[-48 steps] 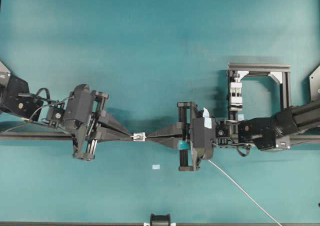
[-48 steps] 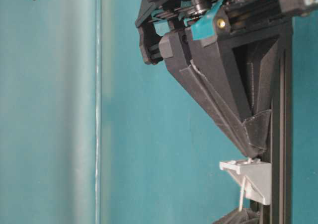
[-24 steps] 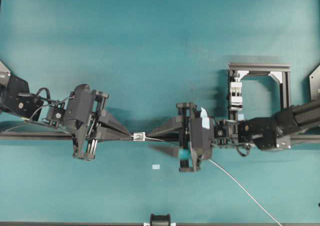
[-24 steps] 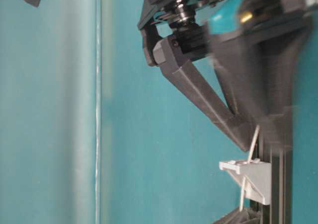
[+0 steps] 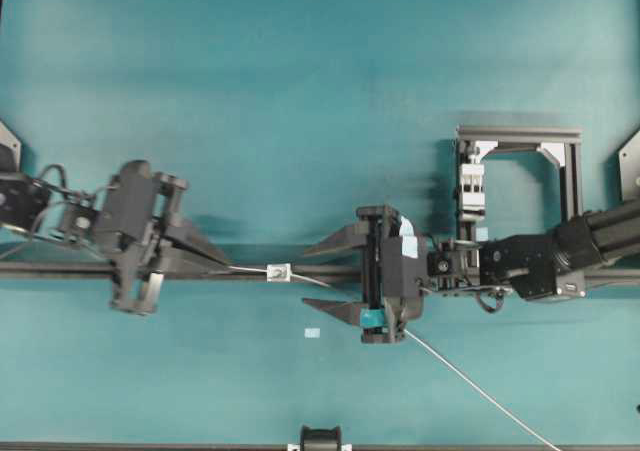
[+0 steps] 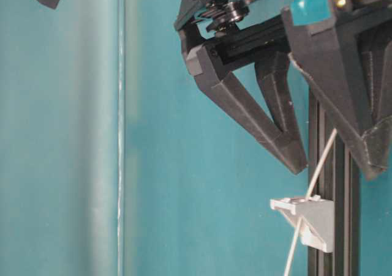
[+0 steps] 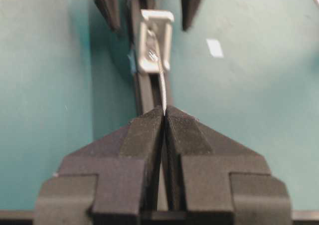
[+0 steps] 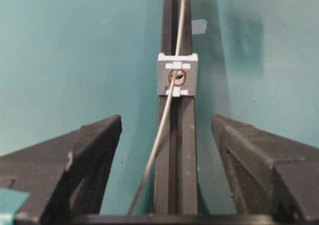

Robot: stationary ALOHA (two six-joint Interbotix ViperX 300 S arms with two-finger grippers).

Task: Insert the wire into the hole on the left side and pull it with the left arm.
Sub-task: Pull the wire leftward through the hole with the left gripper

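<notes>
Threading the hole point(image 8: 177, 77), the wire point(image 7: 162, 88) in left pincer point(image 7: 164, 111) pinched tight; right pincer point(image 5: 329, 276) wide, empty.

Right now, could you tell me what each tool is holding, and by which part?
The left tool pinches the wire just past the hole; the right tool is open, holding nothing.

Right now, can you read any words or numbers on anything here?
No readable text in any view.
The white tag on the right gripper looks blank.
The pale tape square on the table is blank.
The bracket around the hole has only small white marks, not letters.
</notes>
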